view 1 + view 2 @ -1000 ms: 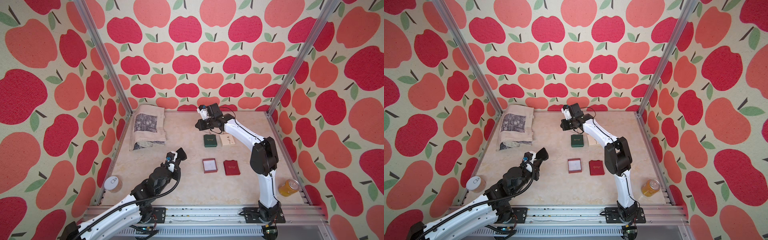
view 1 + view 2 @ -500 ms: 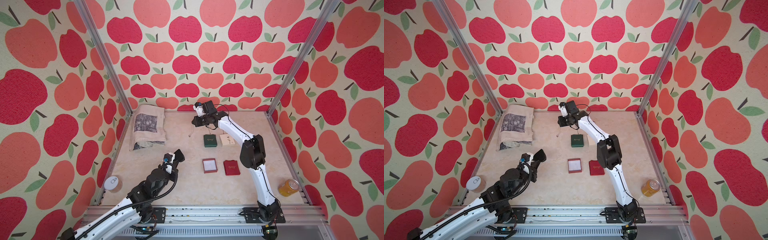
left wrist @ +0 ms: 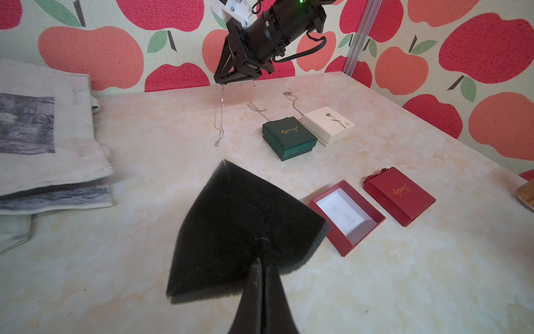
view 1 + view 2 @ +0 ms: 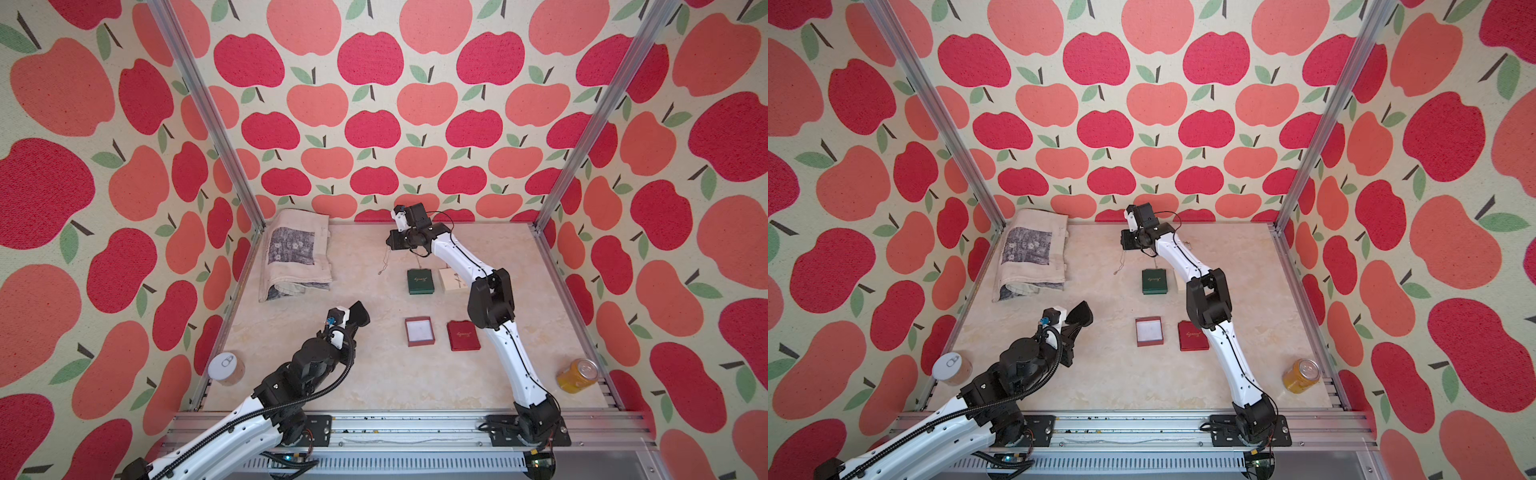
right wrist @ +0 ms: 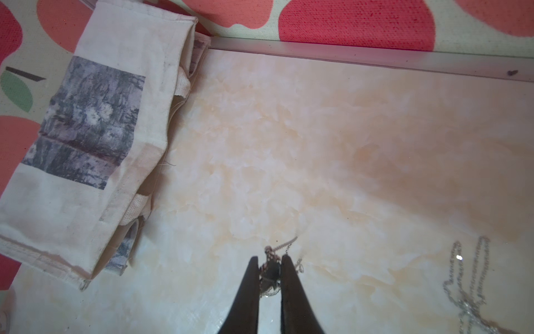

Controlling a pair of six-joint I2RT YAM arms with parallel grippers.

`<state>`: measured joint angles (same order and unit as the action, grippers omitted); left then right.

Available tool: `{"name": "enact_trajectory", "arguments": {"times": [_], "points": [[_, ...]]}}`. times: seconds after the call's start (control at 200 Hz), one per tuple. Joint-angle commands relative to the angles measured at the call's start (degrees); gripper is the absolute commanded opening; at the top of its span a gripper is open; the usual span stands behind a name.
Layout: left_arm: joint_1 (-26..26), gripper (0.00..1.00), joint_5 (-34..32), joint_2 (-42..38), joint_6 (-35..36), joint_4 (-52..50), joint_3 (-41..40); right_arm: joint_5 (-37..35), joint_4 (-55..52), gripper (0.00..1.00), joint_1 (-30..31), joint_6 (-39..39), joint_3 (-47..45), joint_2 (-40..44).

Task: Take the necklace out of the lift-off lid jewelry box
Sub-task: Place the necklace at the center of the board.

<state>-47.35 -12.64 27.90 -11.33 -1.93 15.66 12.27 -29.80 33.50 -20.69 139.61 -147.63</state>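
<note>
My right fingers (image 5: 249,289) pinch the necklace (image 3: 219,121) and just swung it away from the open red box (image 3: 336,241), so it hangs free. My left fingers (image 3: 249,306) squeeze the black pad (image 3: 239,225)

1. The right arm (image 4: 457,254) hides part of the white box (image 4: 448,282) in a top view.
2. The necklace (image 4: 385,262) is too thin there to show its pendant.
3. A tan object (image 3: 526,194) is cut off at the left wrist view's edge.
4. The left gripper (image 4: 353,322) is indistinct against the black foam pad (image 4: 360,311).

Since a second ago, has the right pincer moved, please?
Yes: the right pincer has shifted toward the back wall in a top view, away from the closed green jewelry box.
</note>
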Motion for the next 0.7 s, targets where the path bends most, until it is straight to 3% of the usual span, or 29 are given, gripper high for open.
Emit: {"name": "enact_trajectory", "arguments": {"times": [0.0,0.4,0.695], "points": [[0.33,0.00,1.62,0.65,-1.30,0.46,-0.11,0.13,4.58,0.16,-0.87,-4.83,1.98,-2.36],[0.33,0.00,4.07,2.86,-2.24,1.93,-0.41,1.76,12.11,0.21,-1.50,-13.83,7.39,-11.00],[0.33,0.00,7.94,6.90,-2.38,3.28,0.97,2.31,15.69,0.28,-1.59,-17.68,8.10,-12.29]]}}
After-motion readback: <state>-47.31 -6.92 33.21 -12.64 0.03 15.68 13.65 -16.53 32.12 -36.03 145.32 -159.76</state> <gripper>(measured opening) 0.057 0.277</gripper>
